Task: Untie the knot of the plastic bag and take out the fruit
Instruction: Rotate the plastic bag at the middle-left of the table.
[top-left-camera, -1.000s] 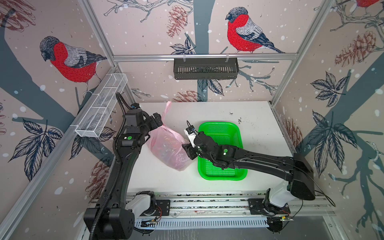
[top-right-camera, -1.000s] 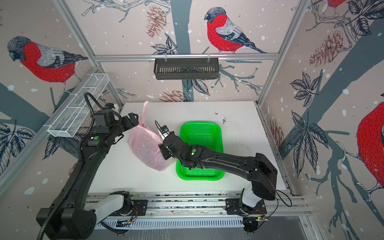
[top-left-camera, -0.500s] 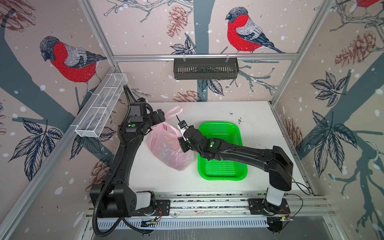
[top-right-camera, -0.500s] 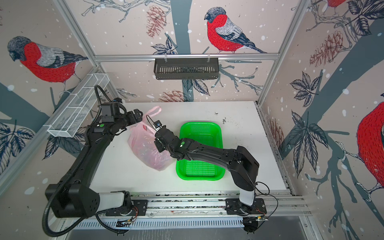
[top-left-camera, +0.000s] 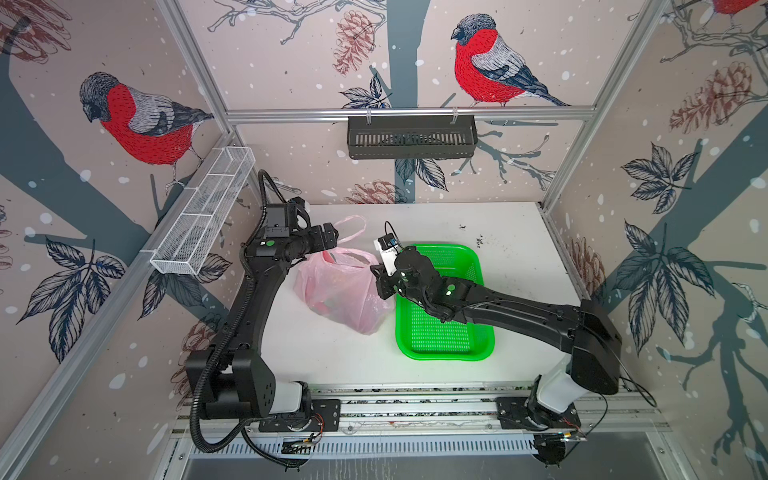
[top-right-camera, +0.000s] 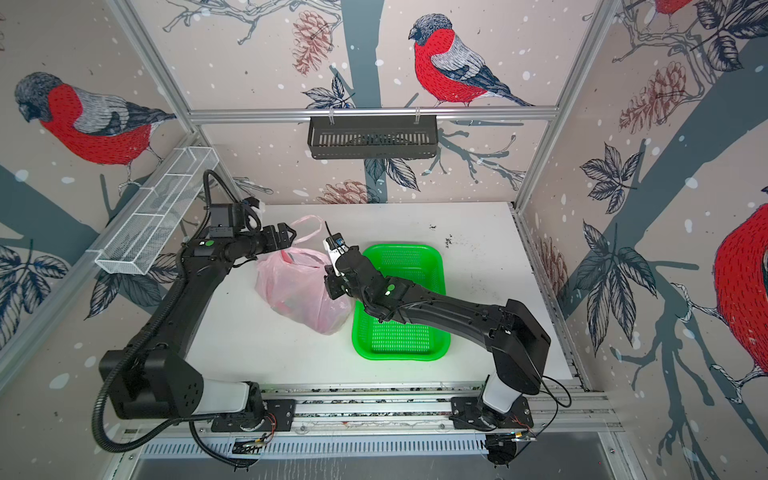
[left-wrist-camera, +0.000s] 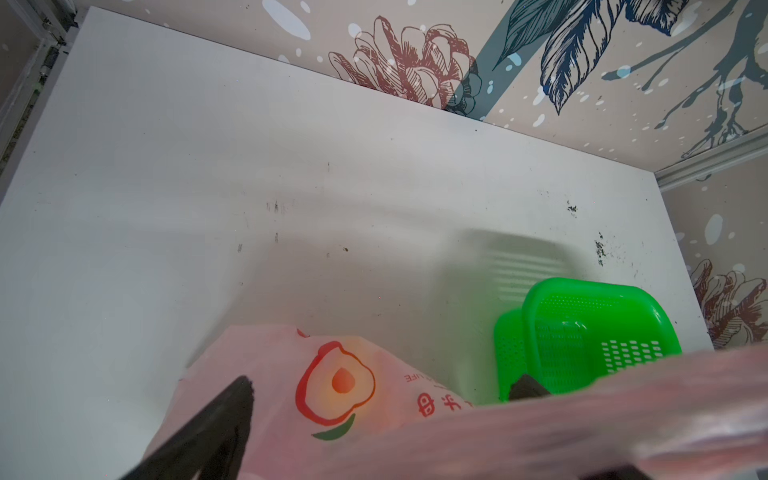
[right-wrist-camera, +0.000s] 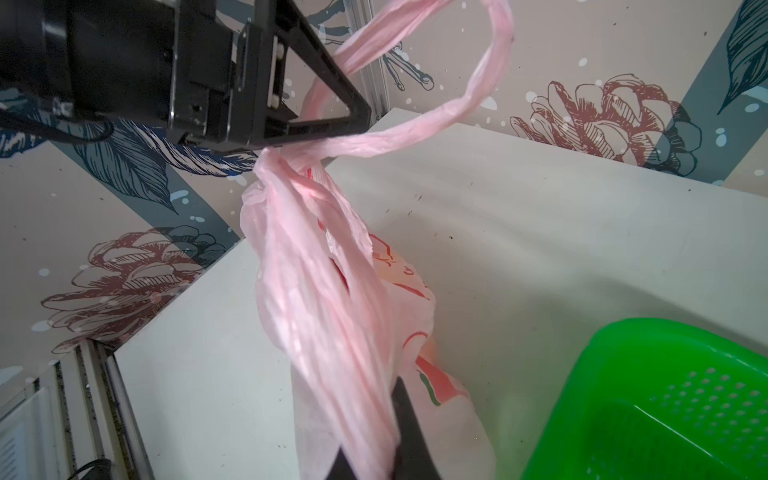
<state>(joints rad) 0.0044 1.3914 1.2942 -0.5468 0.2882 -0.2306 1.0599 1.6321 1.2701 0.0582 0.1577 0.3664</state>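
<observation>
Top views look down from six o'clock, sharing the whole white tabletop (top-left-camera: 519, 257); wrist cameras hug the crinkly pale-pink plastic bag (right-wrist-camera: 324, 299)

A green perforated tray (top-left-camera: 442, 356) sits on the scuffed white surface (top-left-camera: 519, 249); a black slotted basket (top-left-camera: 411, 137) hangs from the back rail, a white mesh rack (top-left-camera: 203, 216) on a side wall.

bullfinch-print walls (top-left-camera: 291, 62), scuffed white tabletop (top-left-camera: 519, 232)
</observation>
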